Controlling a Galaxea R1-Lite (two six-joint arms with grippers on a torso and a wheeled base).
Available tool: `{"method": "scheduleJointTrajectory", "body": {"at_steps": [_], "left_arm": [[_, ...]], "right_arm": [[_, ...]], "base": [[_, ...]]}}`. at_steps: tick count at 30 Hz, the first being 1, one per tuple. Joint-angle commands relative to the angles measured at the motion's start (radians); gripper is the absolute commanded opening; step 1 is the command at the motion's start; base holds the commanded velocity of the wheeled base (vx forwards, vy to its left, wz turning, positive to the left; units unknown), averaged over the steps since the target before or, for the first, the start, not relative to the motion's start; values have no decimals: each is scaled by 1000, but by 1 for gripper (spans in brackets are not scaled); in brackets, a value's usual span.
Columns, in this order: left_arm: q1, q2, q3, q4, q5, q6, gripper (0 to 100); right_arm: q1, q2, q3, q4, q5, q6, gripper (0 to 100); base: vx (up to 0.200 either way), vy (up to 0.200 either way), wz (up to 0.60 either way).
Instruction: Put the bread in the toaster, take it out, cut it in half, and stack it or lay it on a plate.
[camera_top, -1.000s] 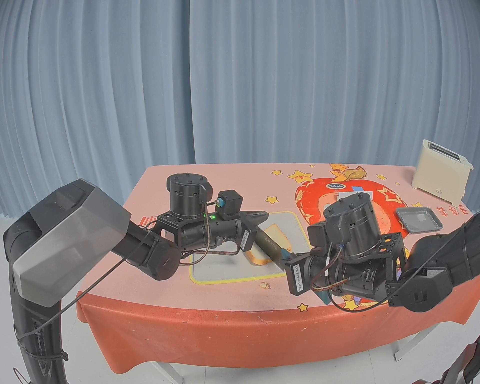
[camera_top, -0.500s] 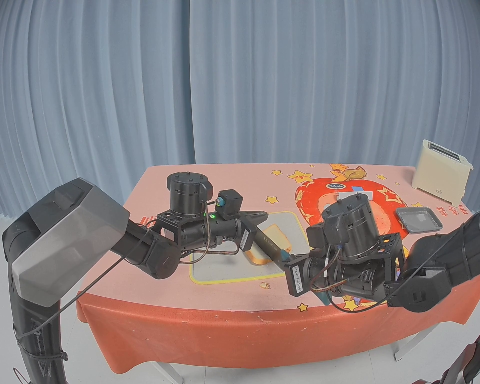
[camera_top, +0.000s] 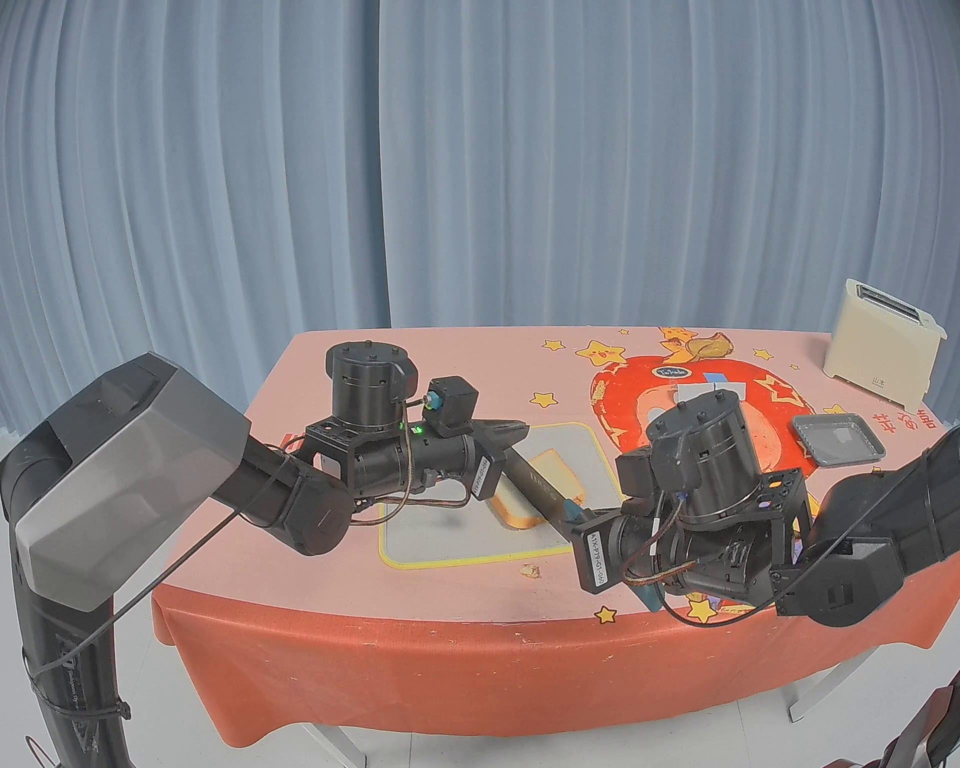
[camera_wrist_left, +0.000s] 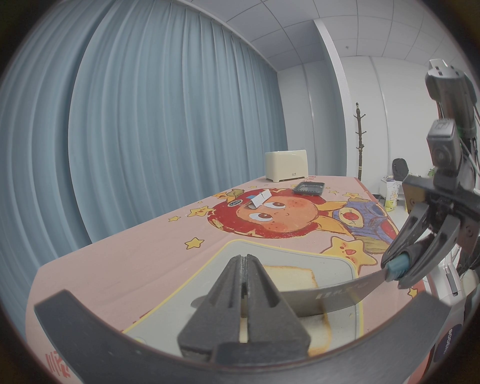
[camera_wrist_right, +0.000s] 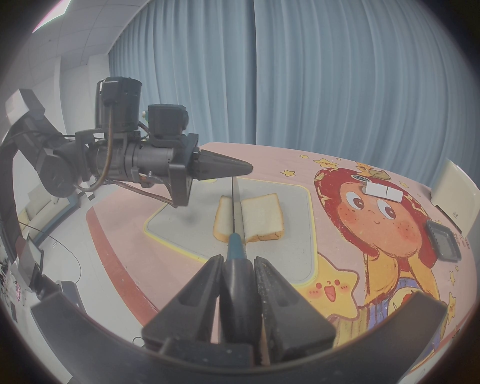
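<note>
Right wrist view: knife (camera_wrist_right: 235, 248) between fingers (camera_wrist_right: 192, 300)

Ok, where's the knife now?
Head view, centre: the knife sits across the bread on the mat, handle in the right gripper, tip by the left gripper.

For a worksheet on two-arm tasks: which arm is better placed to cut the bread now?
Right. The right gripper is shut on the knife, its blade lying across the bread; the left gripper, shut, holds no tool.

Bread (camera_top: 556, 467) half hidden, apparently under knife (camera_top: 540, 490).
</note>
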Motion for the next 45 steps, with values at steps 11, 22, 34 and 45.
{"method": "scheduleJointTrajectory", "body": {"at_steps": [11,22,34,45], "left_arm": [[-1,13,29,-17,1,6,0],[0,10,0,-24,0,0,0],[2,2,-11,-20,0,-2,0],[9,7,-5,-20,1,-2,0]], "right_arm": [[2,-1,-41,7,-1,-12,0],[2,18,-19,6,1,-5,0],[0,12,-41,6,-1,-10,0],[0,53,-90,6,-1,-22,0]], "base": [[0,0,0],[0,0,0],[0,0,0],[0,0,0]]}}
